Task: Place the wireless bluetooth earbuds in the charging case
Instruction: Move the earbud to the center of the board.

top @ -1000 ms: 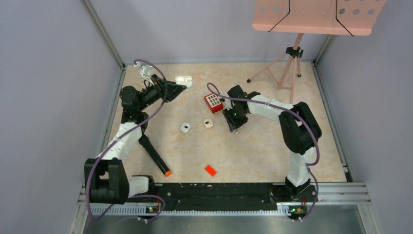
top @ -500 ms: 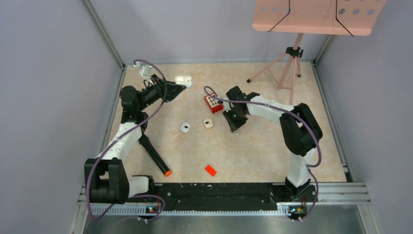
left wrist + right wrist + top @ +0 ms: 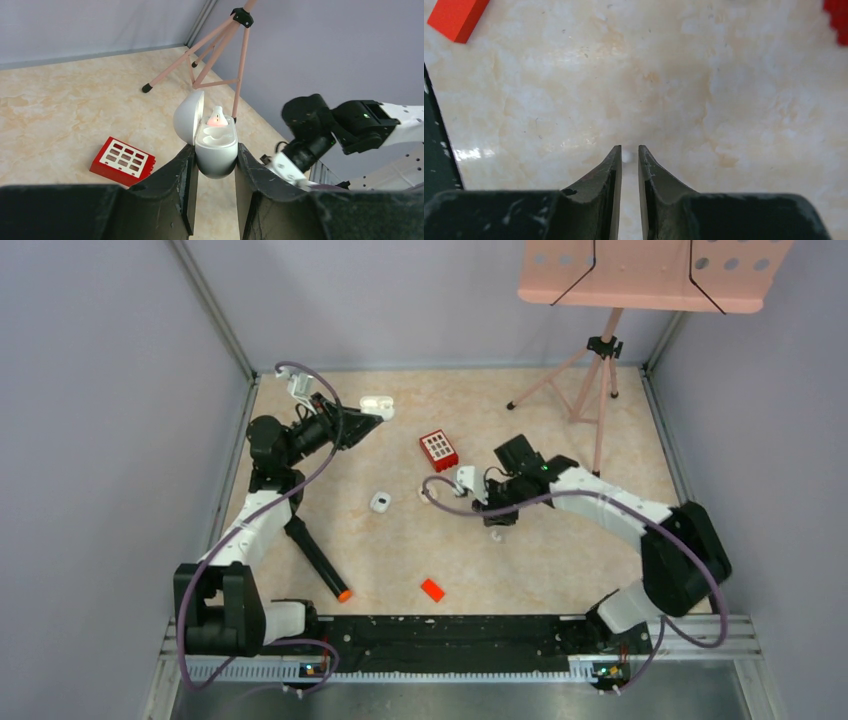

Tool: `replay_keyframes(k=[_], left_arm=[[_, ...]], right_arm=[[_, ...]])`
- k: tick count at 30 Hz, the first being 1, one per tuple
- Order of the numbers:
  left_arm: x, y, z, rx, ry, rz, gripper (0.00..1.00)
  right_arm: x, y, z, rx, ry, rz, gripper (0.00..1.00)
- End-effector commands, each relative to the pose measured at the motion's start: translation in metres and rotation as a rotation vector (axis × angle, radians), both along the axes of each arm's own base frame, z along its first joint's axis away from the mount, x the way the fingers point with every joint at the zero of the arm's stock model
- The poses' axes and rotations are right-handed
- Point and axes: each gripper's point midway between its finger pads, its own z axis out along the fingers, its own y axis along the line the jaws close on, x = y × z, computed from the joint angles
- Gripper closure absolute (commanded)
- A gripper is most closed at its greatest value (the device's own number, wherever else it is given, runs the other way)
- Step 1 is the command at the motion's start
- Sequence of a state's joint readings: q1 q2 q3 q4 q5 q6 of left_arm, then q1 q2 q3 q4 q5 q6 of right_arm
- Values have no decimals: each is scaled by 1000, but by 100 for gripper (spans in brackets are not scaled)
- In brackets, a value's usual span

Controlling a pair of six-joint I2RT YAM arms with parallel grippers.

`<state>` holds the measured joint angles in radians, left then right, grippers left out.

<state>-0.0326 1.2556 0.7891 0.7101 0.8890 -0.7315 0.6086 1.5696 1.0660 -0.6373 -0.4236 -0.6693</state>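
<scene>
Right gripper [image 3: 629,149]: fingers pinched almost together, only a thin slit between the tips. A tiny pale earbud [image 3: 628,156] shows in that slit. I judge it clamped, but it is too small to confirm how squarely it sits. The gripper points down over bare table [image 3: 704,90], right of centre. The orange-red chip [image 3: 456,17] lies near, and the red block [image 3: 438,449] lies far.

Left gripper [image 3: 215,162]: closed on the charging case [image 3: 216,142], held upright above the far-left part of the table. The lid is swung open. One seated earbud [image 3: 218,119] glows pinkish in the far socket, and the near socket [image 3: 215,134] looks vacant.

Two small rounded-square pieces with dark centres lie on the table between the two arms, well apart from the case.

Step in hand (judgement): carry the pinched piece across to the case and seat it in the vacant socket.

Risks:
- The grip is on a very small, smooth part, so it can twist or drop during the carry.
- With the stem out of line with the socket, the bud jams on the rim.
- Pressing down can tilt the case in the left fingers or knock the open lid.
- The right fingers may nudge the seated bud.
</scene>
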Motion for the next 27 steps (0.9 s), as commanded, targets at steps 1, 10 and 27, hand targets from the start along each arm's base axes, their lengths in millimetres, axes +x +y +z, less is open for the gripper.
replay_keyframes(k=[1,10,27], left_arm=[[4,1,16,-4,-34,-6,100],[6,-1,19,11,-16,-27,100],[9,-1,19,16,-21,-19,100]], right_arm=[[-12,19,47,223,-409,402,83],[-23,6,46,345,-643,416,74],[-65,-27,1,131,-156,342,92]])
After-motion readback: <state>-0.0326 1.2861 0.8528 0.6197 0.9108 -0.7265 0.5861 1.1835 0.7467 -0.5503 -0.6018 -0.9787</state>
